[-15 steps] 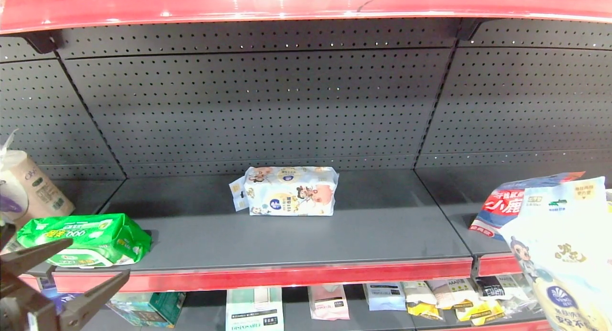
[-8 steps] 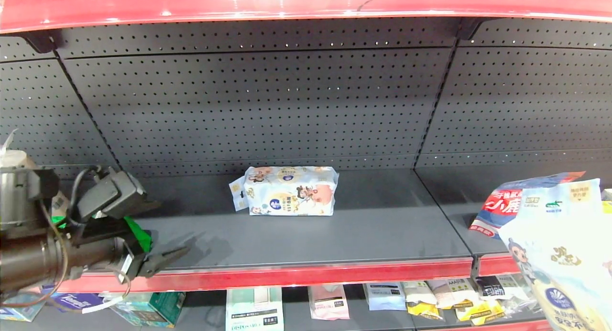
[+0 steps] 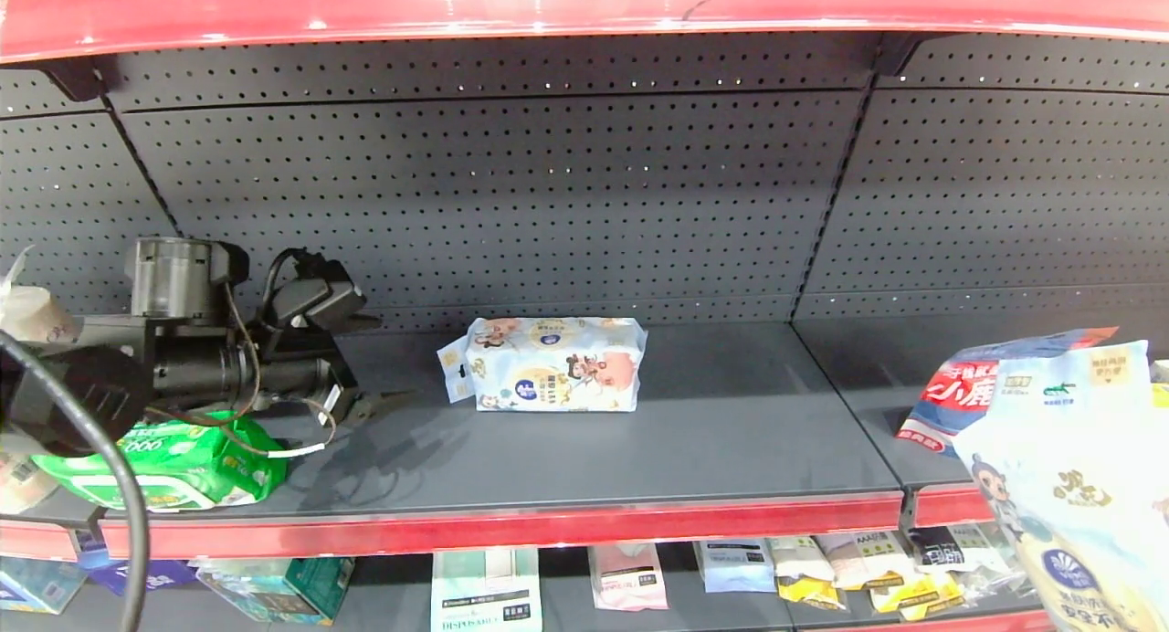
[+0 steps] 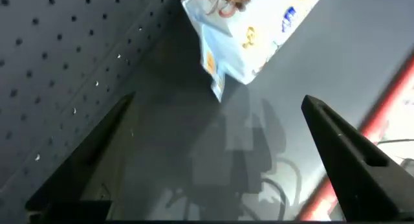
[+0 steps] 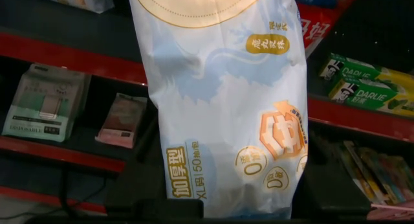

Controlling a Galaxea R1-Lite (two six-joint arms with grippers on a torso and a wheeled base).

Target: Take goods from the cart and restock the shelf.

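A dark grey metal shelf board (image 3: 694,431) with a red front rail (image 3: 548,524) is running across the scene. A grey perforated back panel (image 3: 511,203) is rising behind it, under a red shelf overhead (image 3: 584,2).

A white and blue rectangular soft pack with cartoon print (image 3: 552,364) is lying near the middle of the board, close to the back panel. A green plastic pack of wipes (image 3: 196,468) is lying at the board's left front.

The left gripper (image 3: 370,402) (image 4: 217,104) is hovering just over the board between those two packs, with its fingers spread wide and nothing between them.

At the right, a large white and pale blue plastic bag (image 3: 1078,486) (image 5: 220,107) is hanging in front of the shelf, with the right gripper (image 5: 239,201) clamping it. Behind it, a red, white and blue bag (image 3: 959,385) is lying on the neighbouring board. Small flat packets (image 3: 630,577) are sitting on the lower shelf.
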